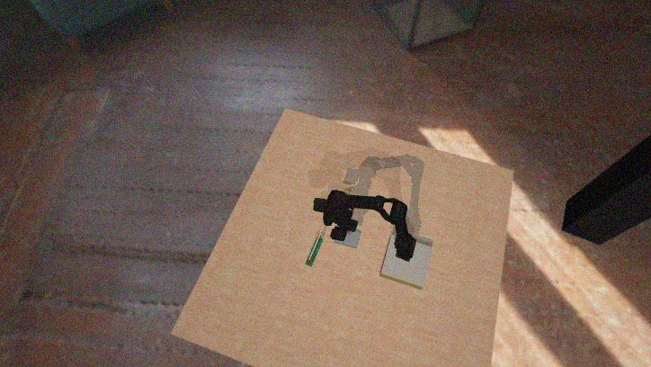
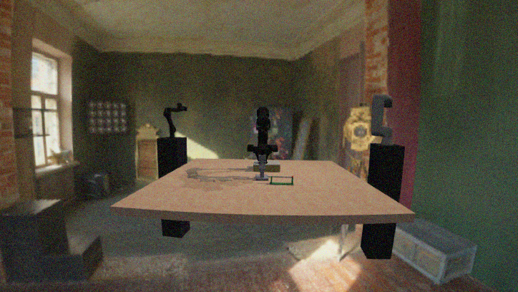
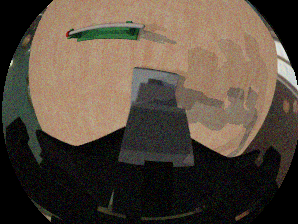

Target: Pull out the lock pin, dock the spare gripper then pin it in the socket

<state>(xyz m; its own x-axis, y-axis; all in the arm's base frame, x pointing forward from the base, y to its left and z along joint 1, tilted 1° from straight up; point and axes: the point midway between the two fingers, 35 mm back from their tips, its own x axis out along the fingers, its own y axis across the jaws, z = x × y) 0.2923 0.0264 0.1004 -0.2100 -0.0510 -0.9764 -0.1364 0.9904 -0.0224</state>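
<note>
My gripper [image 1: 342, 228] [image 2: 262, 154] [image 3: 153, 133] points down over the mount, shut on the spare gripper. The spare gripper [image 2: 262, 159] [image 3: 157, 131] is a dark grey block, held upright in line with the mount. The mount [image 1: 351, 242] [image 2: 261, 178] [image 3: 144, 74] is a grey plate on the table with a short post. In the exterior view the spare gripper's lower end meets or nearly meets the post; whether its spigot is inside the socket is hidden. The lock pin [image 1: 315, 249] [image 2: 282, 177] [image 3: 102, 26], pale with a red end, lies along the top of a green cradle [image 2: 282, 183] [image 3: 111, 34] beside the mount.
The arm's base stands on a grey slab with a yellowish edge [image 1: 401, 281] [image 2: 271, 169]. The wooden table [image 1: 291, 314] [image 2: 260, 205] has open edges all round. Two black pedestals [image 2: 172, 155] [image 2: 385, 170] with other arms stand beyond the table.
</note>
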